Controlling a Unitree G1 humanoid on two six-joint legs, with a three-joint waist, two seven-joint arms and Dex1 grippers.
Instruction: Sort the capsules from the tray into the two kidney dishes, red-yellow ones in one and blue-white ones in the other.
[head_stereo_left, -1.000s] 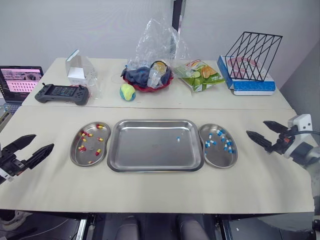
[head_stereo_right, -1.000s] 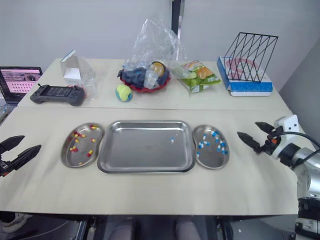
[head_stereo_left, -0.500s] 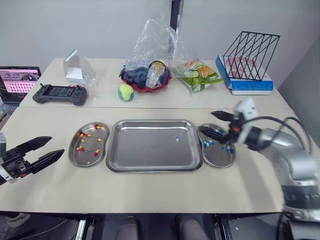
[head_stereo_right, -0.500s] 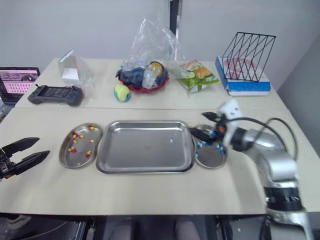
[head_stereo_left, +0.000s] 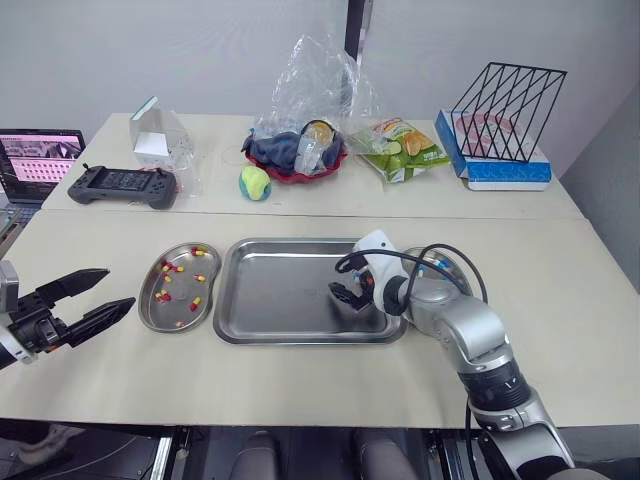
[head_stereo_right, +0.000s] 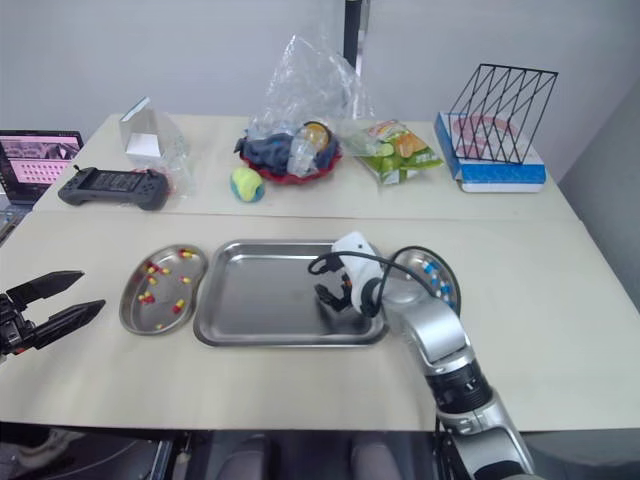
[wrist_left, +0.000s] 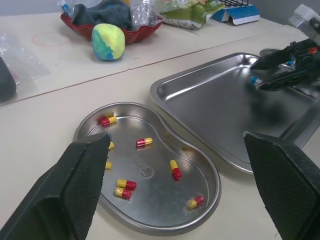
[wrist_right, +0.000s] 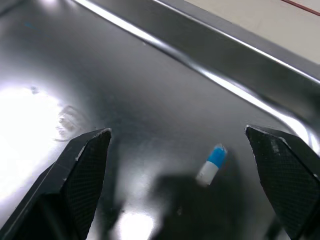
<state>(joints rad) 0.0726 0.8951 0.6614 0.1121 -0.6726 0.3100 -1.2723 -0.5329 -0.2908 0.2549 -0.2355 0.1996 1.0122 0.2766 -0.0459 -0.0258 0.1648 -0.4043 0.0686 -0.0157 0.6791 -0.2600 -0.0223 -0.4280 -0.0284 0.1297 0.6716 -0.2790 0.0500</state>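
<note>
Between the spread fingers of your right gripper (head_stereo_left: 345, 295) lay a small blue-and-white capsule (wrist_right: 211, 165), on the floor of the rectangular steel tray (head_stereo_left: 280, 300), its long axis slanting across the gap. Your left gripper (head_stereo_left: 120, 287), fingers also apart, sat well off. Your right arm hid part of the steel kidney dish (head_stereo_right: 452, 278) holding blue-white capsules.

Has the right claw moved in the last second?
Yes. The right claw swung left from beyond the blue-white dish, across it; now open over the tray's right end, above the capsule.
</note>
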